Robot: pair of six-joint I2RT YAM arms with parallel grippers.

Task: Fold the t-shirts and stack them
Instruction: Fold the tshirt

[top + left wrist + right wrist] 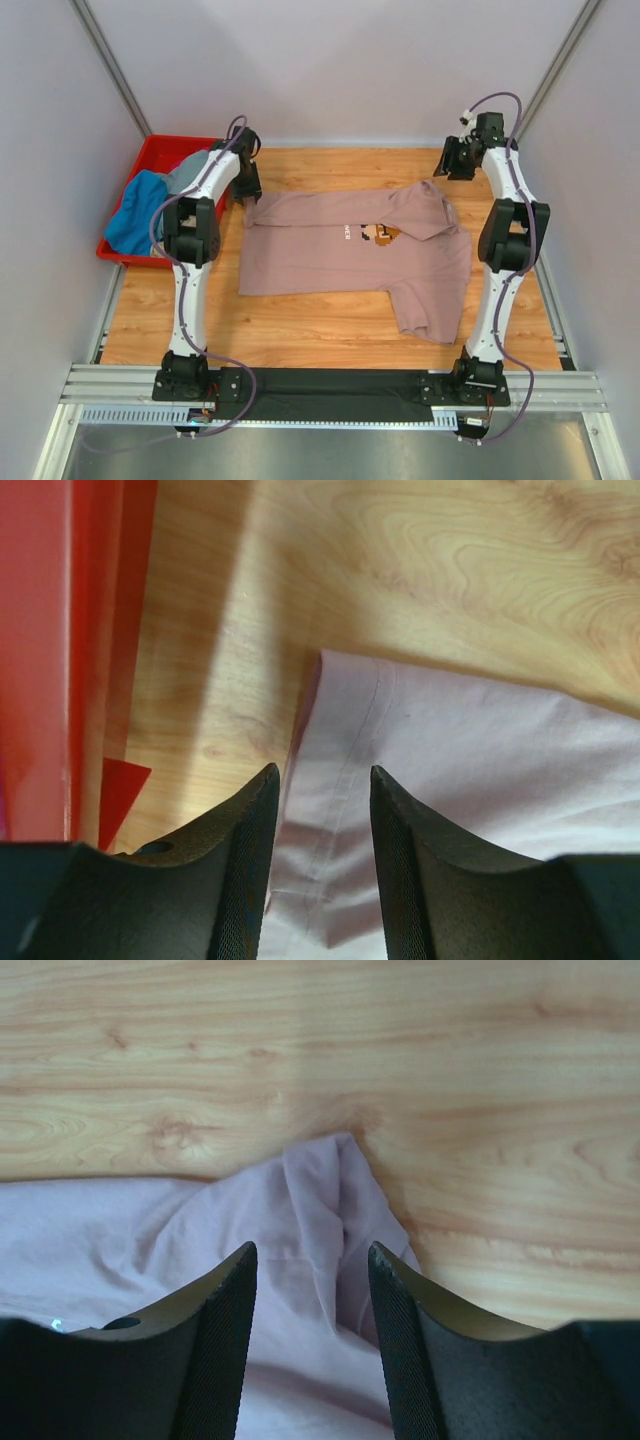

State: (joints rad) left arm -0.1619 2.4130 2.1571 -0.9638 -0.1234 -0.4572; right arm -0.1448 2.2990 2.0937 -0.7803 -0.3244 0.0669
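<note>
A dusty-pink t-shirt (340, 260) with a small brown-orange chest print (375, 233) lies spread on the wooden table, its right part folded over and rumpled. My left gripper (248, 190) is open over the shirt's far-left corner. In the left wrist view its fingers (322, 780) straddle the hemmed corner (340, 780) without pinching it. My right gripper (448, 165) is open just beyond the shirt's far-right edge. In the right wrist view it (312, 1255) hangs over a bunched fold of pink cloth (320, 1190). A blue shirt (135, 222) and a grey one (190, 170) lie in the crate. A bit of a magenta shirt shows.
A red plastic crate (160, 145) stands at the far left of the table, right beside the left gripper; its wall fills the left of the left wrist view (60, 630). Grey walls close in the table on three sides. Bare wood (300, 330) lies in front of the shirt.
</note>
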